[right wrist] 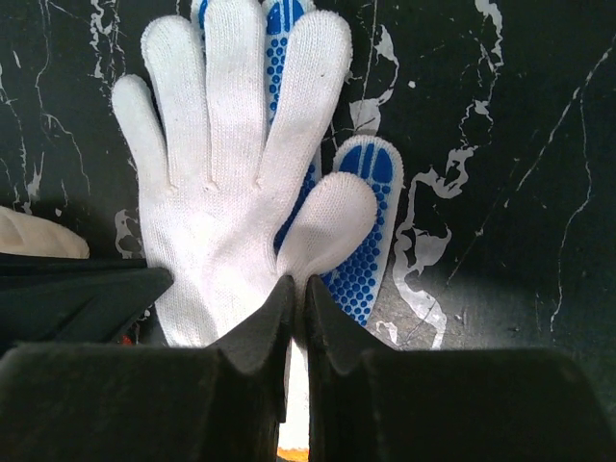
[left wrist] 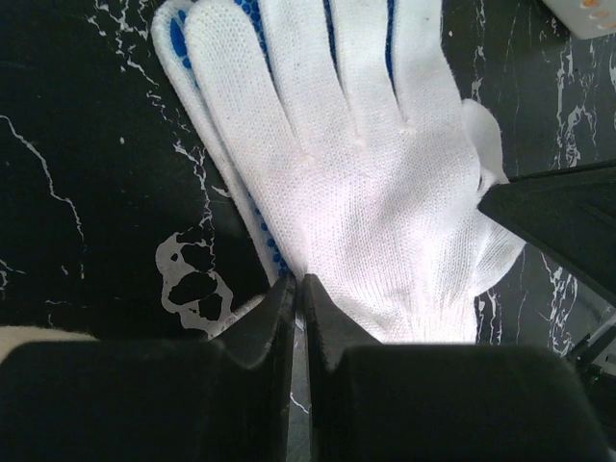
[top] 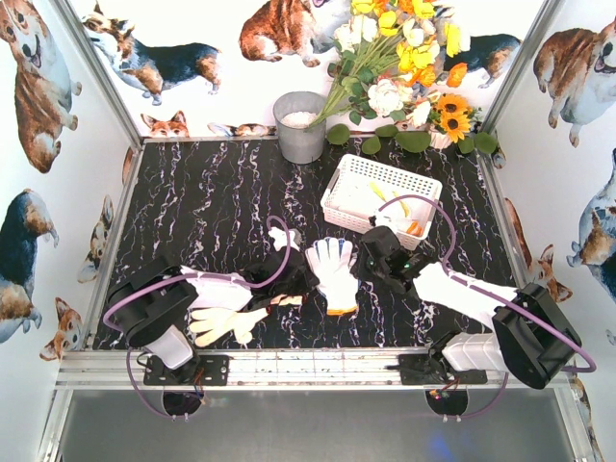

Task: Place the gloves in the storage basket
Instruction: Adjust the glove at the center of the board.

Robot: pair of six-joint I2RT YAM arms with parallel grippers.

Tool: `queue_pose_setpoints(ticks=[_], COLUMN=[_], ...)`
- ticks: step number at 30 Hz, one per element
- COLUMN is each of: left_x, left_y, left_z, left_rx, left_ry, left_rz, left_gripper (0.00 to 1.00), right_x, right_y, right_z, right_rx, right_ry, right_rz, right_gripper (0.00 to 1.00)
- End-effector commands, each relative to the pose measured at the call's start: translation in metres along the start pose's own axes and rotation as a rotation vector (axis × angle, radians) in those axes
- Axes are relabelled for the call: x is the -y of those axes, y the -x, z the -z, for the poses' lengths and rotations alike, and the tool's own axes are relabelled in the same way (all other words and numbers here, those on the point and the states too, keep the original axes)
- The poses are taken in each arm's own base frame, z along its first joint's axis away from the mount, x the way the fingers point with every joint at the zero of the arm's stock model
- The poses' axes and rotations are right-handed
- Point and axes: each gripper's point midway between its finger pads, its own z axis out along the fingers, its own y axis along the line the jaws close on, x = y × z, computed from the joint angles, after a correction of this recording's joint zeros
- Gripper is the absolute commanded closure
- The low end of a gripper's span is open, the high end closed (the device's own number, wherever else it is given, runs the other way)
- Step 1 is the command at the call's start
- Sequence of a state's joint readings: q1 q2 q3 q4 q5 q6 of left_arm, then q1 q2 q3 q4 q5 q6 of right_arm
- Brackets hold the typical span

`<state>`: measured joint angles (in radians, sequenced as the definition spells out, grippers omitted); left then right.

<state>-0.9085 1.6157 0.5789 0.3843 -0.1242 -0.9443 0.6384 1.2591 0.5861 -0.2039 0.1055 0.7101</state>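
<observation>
Two white knit gloves point(top: 332, 265) with blue grip dots lie stacked flat, fingers pointing away, at the middle of the black marble table. My left gripper point(top: 298, 281) is shut on the left edge of the top glove point(left wrist: 366, 173), pinching a fold of its fabric point(left wrist: 299, 281). My right gripper point(top: 369, 258) is shut on the same glove point(right wrist: 231, 192) at the base of its thumb point(right wrist: 299, 284). The dotted lower glove point(right wrist: 361, 260) shows beneath. The white storage basket point(top: 385, 170) stands behind the right gripper with gloves inside. A cream glove point(top: 226, 322) lies by the left arm.
A grey metal bucket point(top: 300, 130) stands at the back centre, with a bunch of artificial flowers point(top: 404, 58) beside it at the back right. The small white piece point(top: 282, 238) just beyond the left gripper is part of the gripper. Walls enclose the table on three sides.
</observation>
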Motion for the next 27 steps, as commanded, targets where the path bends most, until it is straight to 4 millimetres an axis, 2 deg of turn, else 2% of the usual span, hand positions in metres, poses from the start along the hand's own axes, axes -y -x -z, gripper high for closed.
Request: queue_pose_setpoints(ticks=[1,8,17,21,23,27], left_x=[0.002,-0.003,-0.017,-0.017,-0.014,-0.005], left_y=[0.016,0.011,0.015,0.016,0.018,0.028], left_z=[0.005,0.0,-0.002,-0.003,-0.004,0.003], left_rx=[0.052,0.037,0.049,0.048,0.045,0.054], left_ry=[0.008,0.024,0.094,0.097,0.092,0.097], left_rz=[-0.012,-0.017,-0.039,-0.049,-0.062,-0.102], left_gripper=[1.0,1.0,1.0,1.0,0.97,0.81], right_x=[-0.023,-0.018,-0.009,-0.009,-0.011,-0.013], right_y=[0.036,0.031,0.026,0.023,0.022,0.025], right_z=[0.006,-0.005,-0.021,-0.026,-0.026,-0.017], right_rx=[0.109,0.095,0.077,0.056,0.043,0.037], right_ry=[0.07,0.048,-0.003,-0.005,0.002,0.002], right_rz=[0.009,0.019,0.036,0.049,0.054,0.067], right_gripper=[1.0,1.0,1.0,1.0,0.95,0.82])
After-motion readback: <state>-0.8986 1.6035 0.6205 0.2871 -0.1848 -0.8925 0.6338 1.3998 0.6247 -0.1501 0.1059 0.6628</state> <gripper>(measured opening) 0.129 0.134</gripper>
